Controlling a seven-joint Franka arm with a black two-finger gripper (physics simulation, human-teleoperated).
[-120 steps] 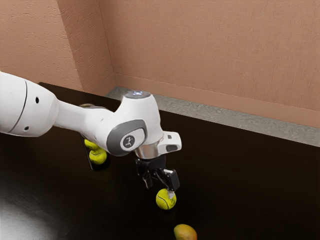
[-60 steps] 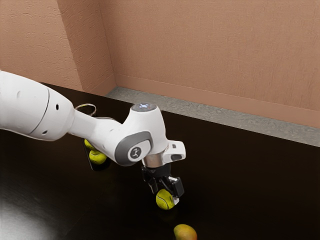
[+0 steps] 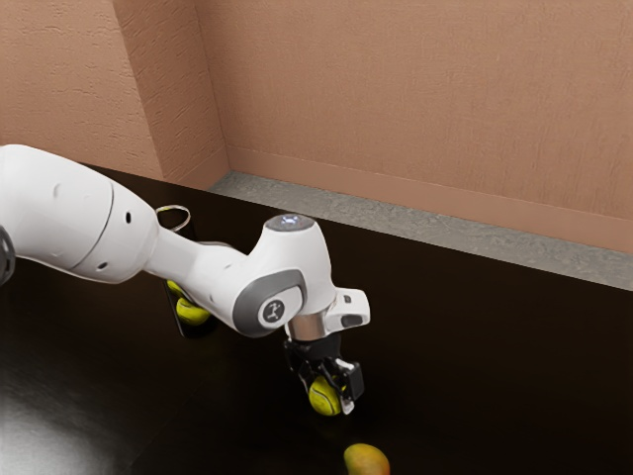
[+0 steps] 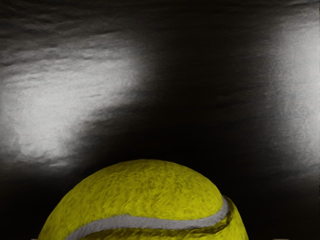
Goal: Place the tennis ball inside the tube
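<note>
Tennis ball (image 3: pixel 322 397) lay near on surface (image 3: pixel 237 416), between my jaws, which stood apart, unclamped. Apparent tube (image 3: pixel 182 329) stood farther off, exterior view's left, by two more balls (image 3: pixel 193 313). I judged approach done; grip, lift, insertion outstanding.

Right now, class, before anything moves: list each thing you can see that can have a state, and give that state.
Jaws: apart, either side of the tennis ball
Tennis ball: on the table, outside any container
Two other yellow balls: close together, partly behind the arm
Mango: lying loose
</note>
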